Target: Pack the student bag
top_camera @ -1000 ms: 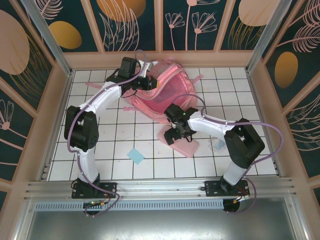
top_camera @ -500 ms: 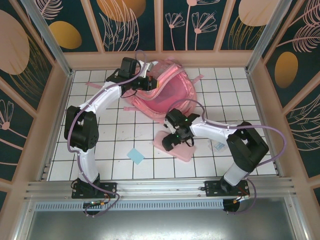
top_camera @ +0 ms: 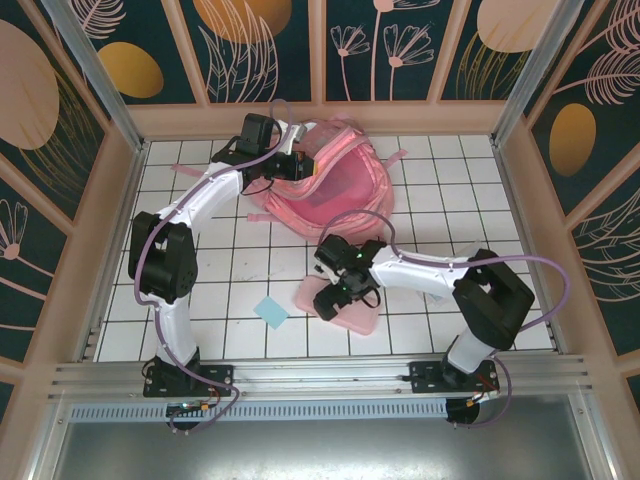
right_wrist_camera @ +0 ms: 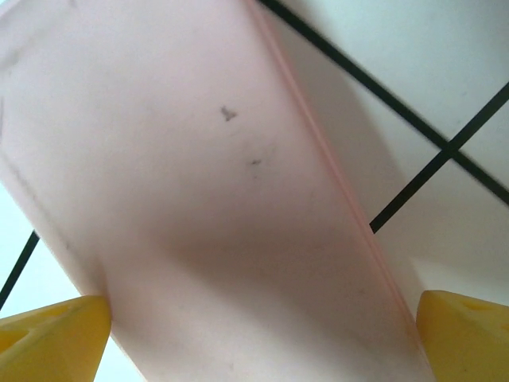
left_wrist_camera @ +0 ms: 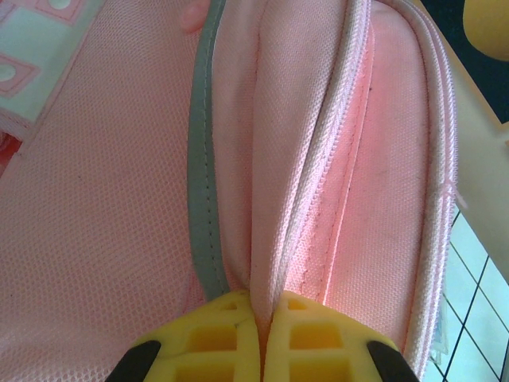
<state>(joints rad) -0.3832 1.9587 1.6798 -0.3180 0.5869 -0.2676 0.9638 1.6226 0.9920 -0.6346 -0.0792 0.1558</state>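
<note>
The student bag (top_camera: 335, 185), a big pink backpack, lies at the back middle of the tiled table. My left gripper (top_camera: 300, 165) is at the bag's left upper edge. In the left wrist view its yellow fingers (left_wrist_camera: 207, 338) are shut on a fold of pink fabric beside the zip, next to a grey strip (left_wrist_camera: 203, 159) of the bag (left_wrist_camera: 103, 223). My right gripper (top_camera: 335, 298) is in front of the bag, over a flat pink pencil case (top_camera: 358, 316). In the right wrist view the case (right_wrist_camera: 223, 199) spans the gap between both fingertips (right_wrist_camera: 56, 330) and casts a shadow on the tiles.
A small blue square note (top_camera: 270, 312) lies on the tiles left of the pencil case. Wooden walls (top_camera: 320, 118) close the table at the back and both sides. Pink strap ends (top_camera: 396, 157) stick out from the bag.
My right gripper has moved left and toward the near edge, and the pink pencil case has moved with it. The left arm and the bag have stayed still.
</note>
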